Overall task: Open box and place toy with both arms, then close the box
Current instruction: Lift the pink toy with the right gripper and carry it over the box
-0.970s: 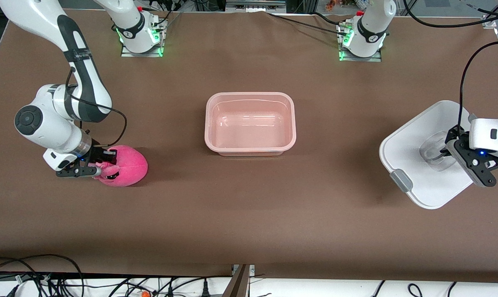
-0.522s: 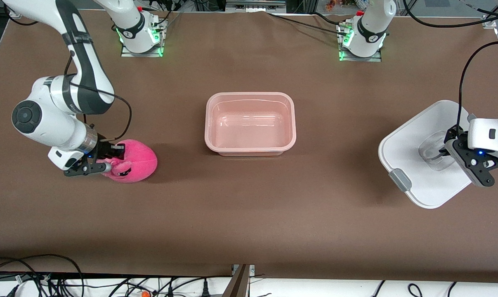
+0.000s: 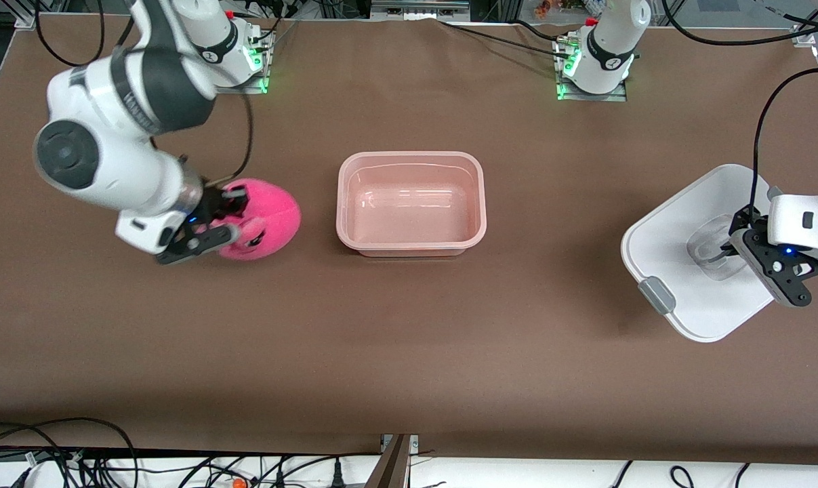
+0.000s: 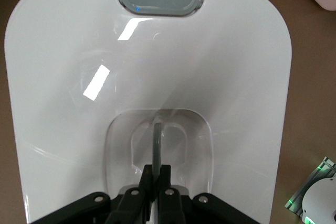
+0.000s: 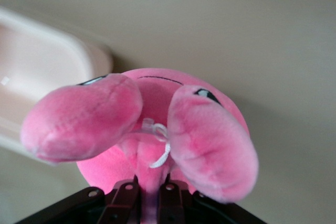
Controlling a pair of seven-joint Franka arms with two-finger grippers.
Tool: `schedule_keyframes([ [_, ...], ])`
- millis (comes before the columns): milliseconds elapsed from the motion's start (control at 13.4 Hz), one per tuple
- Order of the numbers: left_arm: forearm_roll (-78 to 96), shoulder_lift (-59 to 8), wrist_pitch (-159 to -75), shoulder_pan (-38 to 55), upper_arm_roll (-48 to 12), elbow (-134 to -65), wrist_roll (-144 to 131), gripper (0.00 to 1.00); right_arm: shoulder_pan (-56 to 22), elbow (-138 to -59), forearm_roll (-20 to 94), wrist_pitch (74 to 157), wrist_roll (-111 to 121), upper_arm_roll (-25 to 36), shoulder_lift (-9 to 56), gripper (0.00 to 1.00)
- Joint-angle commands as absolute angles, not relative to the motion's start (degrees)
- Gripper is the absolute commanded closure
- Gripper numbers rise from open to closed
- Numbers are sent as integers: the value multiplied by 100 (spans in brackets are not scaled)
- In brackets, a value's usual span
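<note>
Toy [image 3: 263,219] lifted off the surface [image 3: 409,325] and carried toward the open box [image 3: 411,203] since a second ago, pinched by the right tool [image 3: 209,220]; placing next, likely. Left wrist view: left tool [image 4: 156,174] clamped on the lid [image 4: 147,77] handle. Right wrist view: plush pinched. No legible writing.

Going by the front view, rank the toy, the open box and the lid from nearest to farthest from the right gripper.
1. The toy: pinched in the right gripper, carried over the table toward the open box.
2. The box: open, mid-table, beside the toy.
3. The lid: at the left arm's end of the table, its clear handle gripped by the left gripper.
</note>
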State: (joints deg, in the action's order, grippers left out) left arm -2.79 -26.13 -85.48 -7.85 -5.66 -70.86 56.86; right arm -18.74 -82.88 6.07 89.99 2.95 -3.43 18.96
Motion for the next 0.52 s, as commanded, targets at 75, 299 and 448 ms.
schedule_keyframes([
  [75, -343, -2496, -8508, -782, -571, -7181, 5818, 100, -2670, -7130, 686, 7929, 842, -508, 2416, 100],
  [299, -343, -2496, -8508, -782, -571, -7181, 5818, 100, -3276, -6489, 555, 7901, 1184, -536, 2846, 100],
  [448, -343, -2496, -8508, -800, -571, -7181, 5827, 100, -3654, -6180, 203, 7945, 1572, -536, 3163, 100],
])
